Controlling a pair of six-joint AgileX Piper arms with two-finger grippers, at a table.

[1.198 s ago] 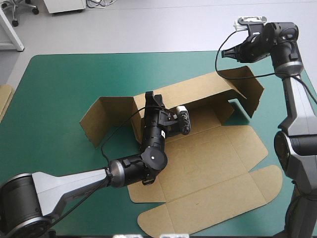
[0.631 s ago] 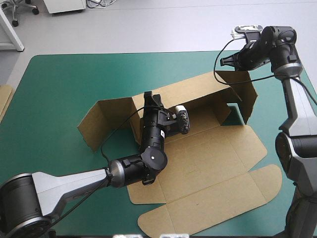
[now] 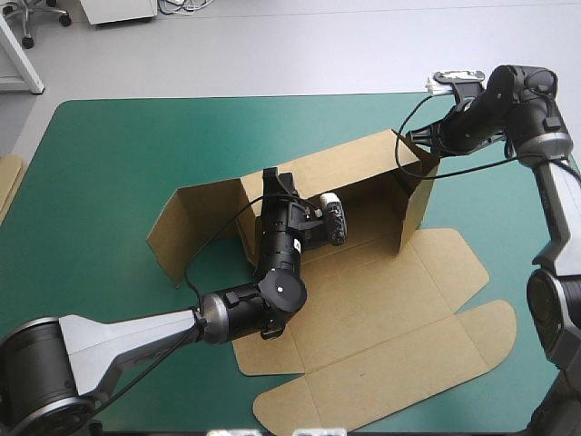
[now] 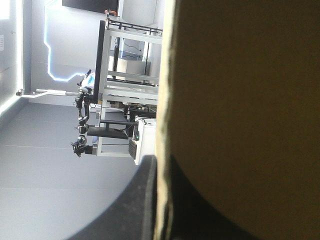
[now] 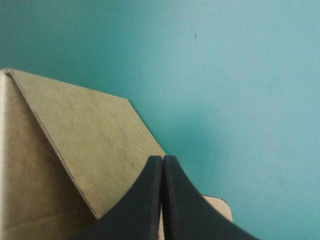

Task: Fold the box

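Box job, mid-fold. The brown cut-board box (image 3: 381, 291) sits centre-right on the teal-green desk (image 3: 109, 154). Base & lid panels lie flat toward the near edge, and the long back wall (image 3: 349, 168) stands up along the far side.

My left pincer (image 3: 275, 184) is pinching that wall's top edge near its left end. The wrist view shows one black finger each side of the sheet. My right pincer (image 3: 419, 138) is pressed together w/ nothing in it. Its tip is at the top far corner of the right end flap (image 3: 413, 204), which stands roughly square to the back wall, over the base. The left end flap (image 3: 191, 222) splays outward, not yet turned in.

Step in hand, as I read it: bring the right end flap in & set it. To do it well:
- Push w/ the closed tip near the crease, light force, not into the flap's face, so the board doesn't buckle.
- Hold the left grip firm so the wall can't tip back.
- Stop once the flap is square.

Risk: the flap may spring open when I lift off.
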